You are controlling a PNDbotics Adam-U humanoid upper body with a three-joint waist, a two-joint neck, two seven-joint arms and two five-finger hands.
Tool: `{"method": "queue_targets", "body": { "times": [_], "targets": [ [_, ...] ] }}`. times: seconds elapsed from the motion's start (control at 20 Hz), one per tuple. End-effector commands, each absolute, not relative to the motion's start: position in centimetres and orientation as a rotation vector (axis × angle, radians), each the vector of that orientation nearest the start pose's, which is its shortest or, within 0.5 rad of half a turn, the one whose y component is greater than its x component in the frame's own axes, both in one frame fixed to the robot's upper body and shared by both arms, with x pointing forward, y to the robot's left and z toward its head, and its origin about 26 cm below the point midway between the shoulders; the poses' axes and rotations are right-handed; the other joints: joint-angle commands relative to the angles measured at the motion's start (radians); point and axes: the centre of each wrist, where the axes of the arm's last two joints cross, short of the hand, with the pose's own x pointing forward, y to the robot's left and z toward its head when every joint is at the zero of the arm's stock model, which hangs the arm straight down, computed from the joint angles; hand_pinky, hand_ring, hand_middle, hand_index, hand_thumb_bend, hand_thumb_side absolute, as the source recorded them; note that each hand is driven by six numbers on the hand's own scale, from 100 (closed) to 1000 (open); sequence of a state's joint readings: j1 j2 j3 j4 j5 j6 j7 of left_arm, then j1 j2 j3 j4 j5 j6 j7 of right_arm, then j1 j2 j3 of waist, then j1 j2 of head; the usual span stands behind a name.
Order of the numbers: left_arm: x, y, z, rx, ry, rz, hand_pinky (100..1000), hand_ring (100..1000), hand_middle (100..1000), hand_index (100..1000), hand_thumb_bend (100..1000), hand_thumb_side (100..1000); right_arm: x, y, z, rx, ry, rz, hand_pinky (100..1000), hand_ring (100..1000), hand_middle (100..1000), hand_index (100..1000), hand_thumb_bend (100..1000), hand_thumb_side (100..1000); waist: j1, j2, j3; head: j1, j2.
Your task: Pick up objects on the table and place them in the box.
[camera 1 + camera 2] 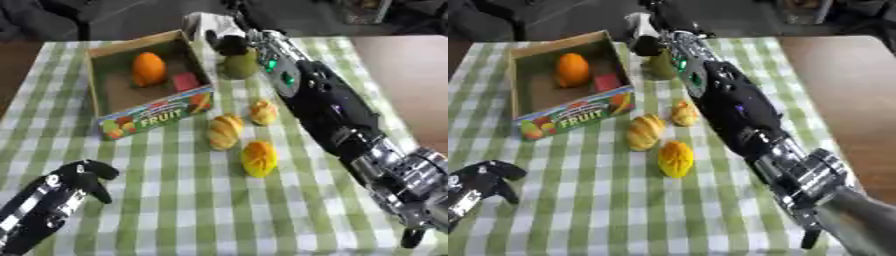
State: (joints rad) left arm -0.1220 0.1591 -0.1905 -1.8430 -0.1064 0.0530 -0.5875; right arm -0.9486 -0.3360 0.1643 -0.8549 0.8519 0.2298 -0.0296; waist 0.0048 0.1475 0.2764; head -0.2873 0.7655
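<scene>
Nearest to us, at the lower left, we see the left hand [83, 177] lying on the green-and-white checked tablecloth [192, 210], its fingers curled inward and holding nothing — a loosely open, idle pose well apart from the fruit.

In the middle of the cloth lie three yellow-orange pieces: a yellow fruit [259, 158] nearest us, a ridged yellow piece [225, 131] just beyond it to the left, and a smaller orange-yellow piece [263, 112] beyond it to the right. None of them touches a hand.

To their left stands the box [154, 116], open at the top, with "FRUIT" printed on its near wall. Inside it we see an orange [149, 69] and, beside it, a red block [185, 81].

The right arm [328, 107] runs from the lower right diagonally toward the far side of the table. At its end the right hand [229, 45] is above and beyond a green pear [240, 65], which stands just to the right of the box.
</scene>
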Motion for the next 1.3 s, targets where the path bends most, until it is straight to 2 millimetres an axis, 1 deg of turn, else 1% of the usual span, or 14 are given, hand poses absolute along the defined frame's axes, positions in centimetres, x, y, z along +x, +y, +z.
{"method": "queue_targets", "body": {
  "times": [0.05,0.2,0.35,0.65,0.75,0.8,0.85,0.9,1.0,1.05,1.15,1.2,1.3],
  "targets": [
    [28.9,21.1,9.7,-0.343,-1.728,-0.929,595,519,697,704,100,750,48.9,-27.1,15.9,-1.164,-1.318,0.863,739,911,819,921,278,489,0.004,-0.014,-0.001,0.006,0.005],
    [28.9,21.1,9.7,-0.343,-1.730,-0.927,595,518,697,704,100,750,48.9,-27.9,14.3,-1.125,-1.273,0.868,742,913,811,913,260,531,0.009,-0.012,0.000,0.005,0.005],
    [28.9,21.1,9.7,-0.344,-1.730,-0.924,595,518,697,704,100,751,48.9,-28.0,13.0,-1.047,-1.255,0.896,743,917,806,910,237,564,0.014,-0.009,0.001,0.000,0.005],
    [28.8,21.1,9.7,-0.347,-1.731,-0.922,596,518,697,704,100,753,48.8,-27.0,12.4,-0.930,-1.291,0.945,745,920,797,892,203,590,0.018,-0.005,0.006,-0.008,0.005],
    [28.8,21.1,9.7,-0.348,-1.731,-0.922,596,518,697,704,100,754,48.8,-26.5,12.3,-0.887,-1.305,0.974,747,920,787,875,191,554,0.018,-0.005,0.007,-0.010,0.005],
    [28.8,21.1,9.7,-0.349,-1.731,-0.922,596,518,697,704,100,754,48.8,-26.3,12.2,-0.867,-1.310,0.992,746,916,778,857,181,503,0.017,-0.005,0.008,-0.011,0.005],
    [28.8,21.1,9.7,-0.349,-1.731,-0.922,596,518,698,704,100,754,48.7,-26.1,12.2,-0.854,-1.314,1.008,747,915,765,844,165,416,0.017,-0.005,0.009,-0.012,0.005],
    [28.8,21.1,9.7,-0.349,-1.731,-0.922,596,518,697,704,100,755,48.7,-25.9,12.1,-0.842,-1.316,1.027,745,908,731,817,144,335,0.016,-0.004,0.010,-0.012,0.005],
    [28.8,21.1,9.7,-0.349,-1.731,-0.921,596,518,698,704,100,756,48.7,-25.8,12.0,-0.840,-1.315,1.048,732,883,656,719,111,163,0.015,-0.004,0.011,-0.012,0.005],
    [28.8,21.1,9.7,-0.348,-1.731,-0.921,596,518,698,704,100,756,48.6,-25.8,12.0,-0.860,-1.316,1.042,722,864,598,653,100,100,0.015,-0.004,0.012,-0.012,0.005],
    [28.8,21.1,9.8,-0.348,-1.731,-0.919,596,517,698,704,100,757,48.6,-25.8,12.1,-0.927,-1.329,1.005,695,825,478,507,100,100,0.013,-0.004,0.013,-0.012,0.005],
    [28.8,21.1,9.8,-0.347,-1.731,-0.919,596,517,698,704,100,757,48.6,-25.8,12.2,-0.968,-1.344,0.977,680,808,429,448,100,100,0.013,-0.005,0.013,-0.012,0.005],
    [28.9,21.1,9.7,-0.345,-1.730,-0.917,596,517,697,704,100,758,48.6,-25.7,12.6,-1.057,-1.393,0.900,653,783,354,367,100,100,0.011,-0.005,0.012,-0.011,0.005]
  ]
}}
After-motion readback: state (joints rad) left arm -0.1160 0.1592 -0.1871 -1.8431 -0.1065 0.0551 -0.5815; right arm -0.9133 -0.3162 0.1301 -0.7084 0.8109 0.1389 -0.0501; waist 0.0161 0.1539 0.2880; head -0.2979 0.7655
